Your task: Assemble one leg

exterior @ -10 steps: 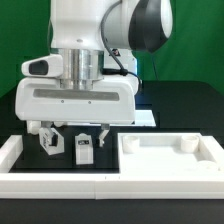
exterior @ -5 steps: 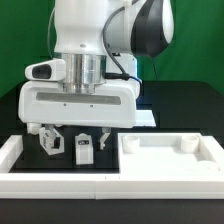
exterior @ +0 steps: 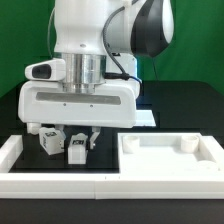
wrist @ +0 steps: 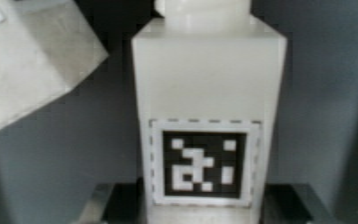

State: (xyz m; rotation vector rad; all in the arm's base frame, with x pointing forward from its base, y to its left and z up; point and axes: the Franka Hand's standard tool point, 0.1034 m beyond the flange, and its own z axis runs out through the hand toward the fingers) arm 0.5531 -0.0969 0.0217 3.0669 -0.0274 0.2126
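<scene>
1. Table: black surface, spanning the full width of the exterior view.
2. Arm: white, fills the upper centre of the exterior view and points straight down.
3. Tray: large white square part with raised corners. It lies flat at the lower right of the exterior view.
4. Wall: white border, running down the lower left edge and along the bottom of the exterior view.
5. Gripper: hangs below the wide white hand body, at lower centre-left of the exterior view and close over the table. The fingers are drawn in to a narrow gap. In the wrist view the dark pads lie against two opposite sides of the leg, which sits between them.
6. Leg: small white block, lying on the table between the fingers, at the tray's left and apart from it. In the wrist view its tag faces the camera.
7. Second leg: same type, tagged, lies near the exterior view's left side of the gripped leg.
</scene>
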